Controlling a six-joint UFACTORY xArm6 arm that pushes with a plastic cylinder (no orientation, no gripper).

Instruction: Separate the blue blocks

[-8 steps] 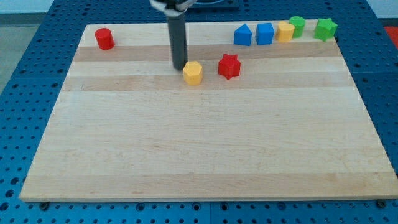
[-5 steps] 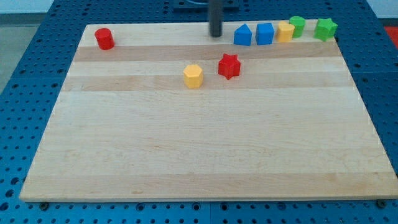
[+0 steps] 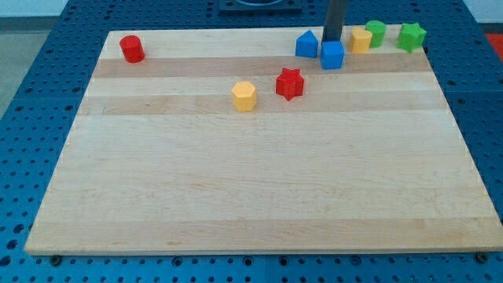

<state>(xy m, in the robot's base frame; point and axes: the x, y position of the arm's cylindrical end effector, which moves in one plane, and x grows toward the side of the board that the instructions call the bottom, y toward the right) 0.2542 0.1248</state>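
Two blue blocks sit near the view's top right of the wooden board (image 3: 251, 173). A blue house-shaped block (image 3: 306, 44) stands at the top. A blue cube (image 3: 332, 55) lies just below and to the right of it, touching or almost touching its corner. My tip (image 3: 332, 40) is down just behind the blue cube, at its far side, to the right of the house-shaped block.
A yellow block (image 3: 361, 39), a green block (image 3: 376, 32) and a green star (image 3: 411, 36) line the top right edge. A red star (image 3: 289, 83) and a yellow hexagon (image 3: 244, 96) lie mid-board. A red cylinder (image 3: 132, 49) stands at top left.
My tip moved right along the top edge, from beside the yellow hexagon to behind the blue cube. The blue cube has shifted down out of the row.
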